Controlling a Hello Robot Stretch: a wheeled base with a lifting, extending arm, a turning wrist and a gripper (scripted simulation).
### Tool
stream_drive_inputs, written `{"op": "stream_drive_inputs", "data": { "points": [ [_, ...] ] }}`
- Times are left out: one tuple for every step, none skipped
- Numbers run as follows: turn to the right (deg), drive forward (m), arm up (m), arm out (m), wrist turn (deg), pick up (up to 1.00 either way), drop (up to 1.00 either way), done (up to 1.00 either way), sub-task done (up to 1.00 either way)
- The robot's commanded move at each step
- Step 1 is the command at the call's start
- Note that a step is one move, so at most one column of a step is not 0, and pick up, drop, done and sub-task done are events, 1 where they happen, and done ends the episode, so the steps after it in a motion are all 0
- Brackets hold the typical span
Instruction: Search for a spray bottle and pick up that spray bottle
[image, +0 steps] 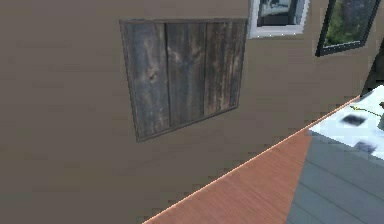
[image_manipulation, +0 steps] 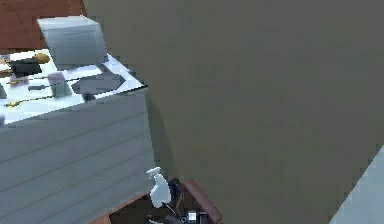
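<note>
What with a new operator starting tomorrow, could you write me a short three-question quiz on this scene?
1. Multiple choice: in the arm side view, the white spray bottle is seen (A) on the countertop, (B) low down, by the corner of the grey-planked counter, (C) on a shelf.
2. True or false: the dark wooden panel in the forward view lies flat on the floor.
3. Fill in: the grey box stands on the counter's ____ top.

Key: 1 B. 2 False: it hangs on the wall. 3 white.
</note>
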Motion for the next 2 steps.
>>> {"op": "stream_drive_inputs", "data": {
  "points": [
    [0.0, 0.0, 0.0, 0.0, 0.0, 1.0, 0.0, 0.0, 0.0],
    [0.0, 0.0, 0.1, 0.0, 0.0, 0.0, 0.0, 0.0, 0.0]
  ]
}}
